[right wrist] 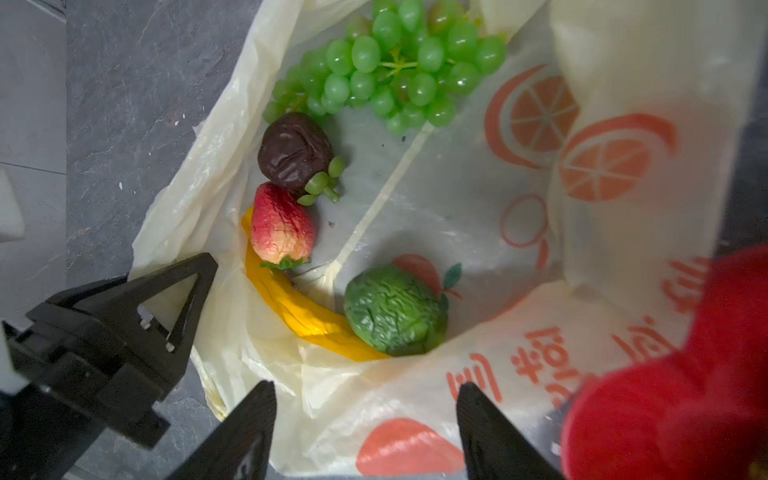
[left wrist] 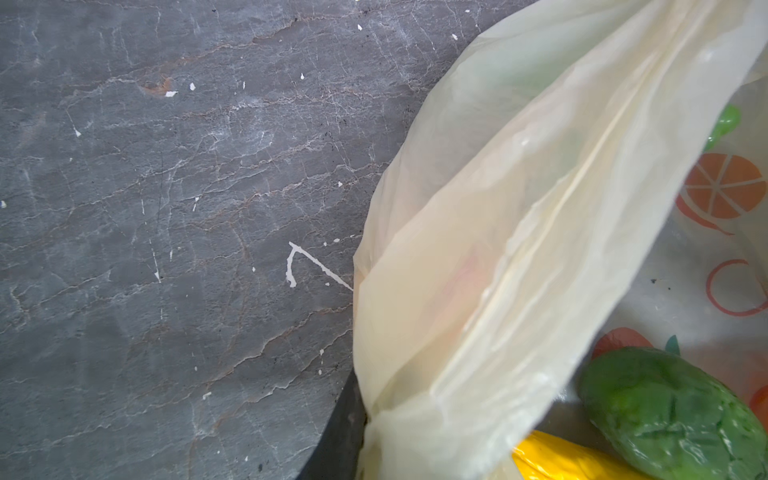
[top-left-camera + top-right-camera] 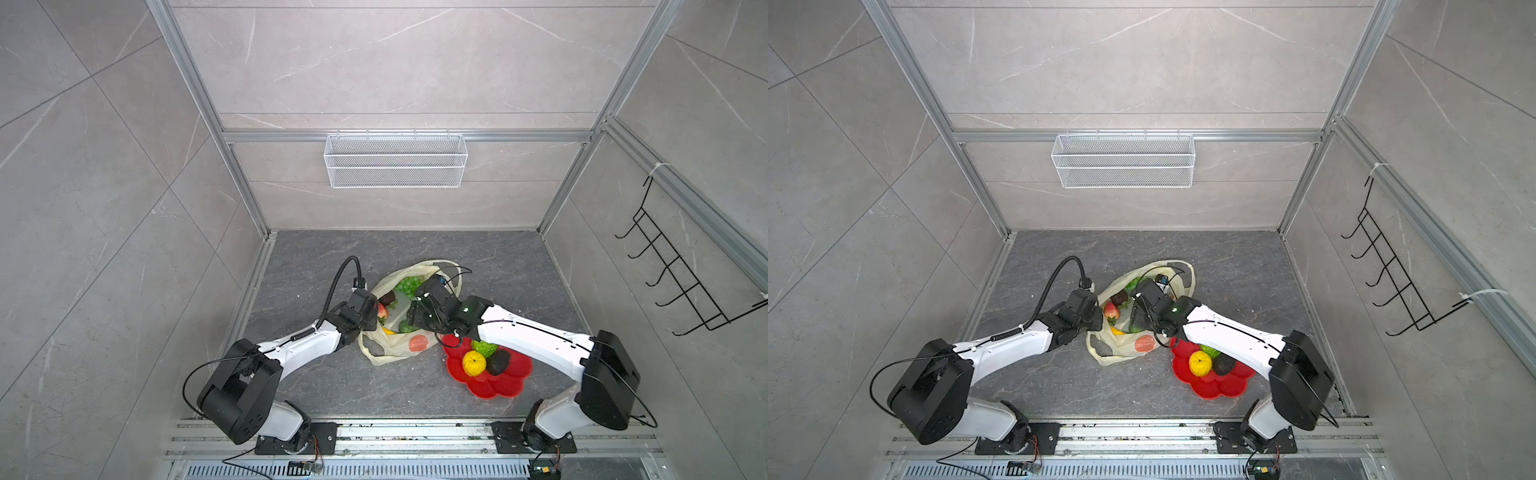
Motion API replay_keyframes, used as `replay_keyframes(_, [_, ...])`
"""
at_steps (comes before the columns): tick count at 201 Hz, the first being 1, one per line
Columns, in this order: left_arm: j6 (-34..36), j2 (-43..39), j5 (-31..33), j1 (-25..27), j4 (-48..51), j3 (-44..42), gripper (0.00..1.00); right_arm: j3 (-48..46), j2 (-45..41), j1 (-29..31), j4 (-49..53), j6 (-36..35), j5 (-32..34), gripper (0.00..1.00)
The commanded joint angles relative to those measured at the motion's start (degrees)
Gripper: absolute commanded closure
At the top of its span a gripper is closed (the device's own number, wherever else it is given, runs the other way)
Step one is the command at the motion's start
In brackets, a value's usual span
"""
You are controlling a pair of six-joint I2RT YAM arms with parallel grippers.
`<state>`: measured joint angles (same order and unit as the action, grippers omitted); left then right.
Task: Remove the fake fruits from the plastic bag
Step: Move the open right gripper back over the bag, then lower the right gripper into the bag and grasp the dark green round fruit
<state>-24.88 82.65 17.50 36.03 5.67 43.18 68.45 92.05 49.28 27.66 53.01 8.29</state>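
Right gripper: jaws apart, empty, hovering over the open mouth of the bag. Left gripper: clamped on the bag's rim at its 9 o'clock side, pulling the film taut. The bag lies mid-table. Out of the bag, three: lemon, one avocado and a green fruit, bunched together on the red plate at 4 o'clock of the bag. Inside, five in view: grapes at the 12 o'clock end, a dark mangosteen just beside them, a strawberry lying on the banana, and a bumpy green fruit touching the banana's other end. Judged under half done. Whether the folds hide more, cannot tell.
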Motion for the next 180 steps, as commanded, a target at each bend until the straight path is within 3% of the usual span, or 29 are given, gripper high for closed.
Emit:
replay_keyframes(1, [0.2,-1.1,0.3,-0.1,-1.2,0.5,0.82,4.1,4.6,0.0,-0.7,-2.6,-1.9,0.29])
replay_keyframes(56, [0.2,-1.5,-0.3,-0.2,-1.1,0.6,0.82,5.5,10.1,-0.7,3.5,-0.2,0.2,0.24])
replay_keyframes(121, [0.1,-1.5,-0.5,-0.2,-1.1,0.6,0.82,5.0,14.7,-1.5,2.8,1.0,-1.7,0.15])
replay_keyframes(180, [0.1,-0.9,-0.6,-0.2,-1.2,0.8,0.82,5.7,18.2,-1.6,2.7,0.5,-2.7,0.13])
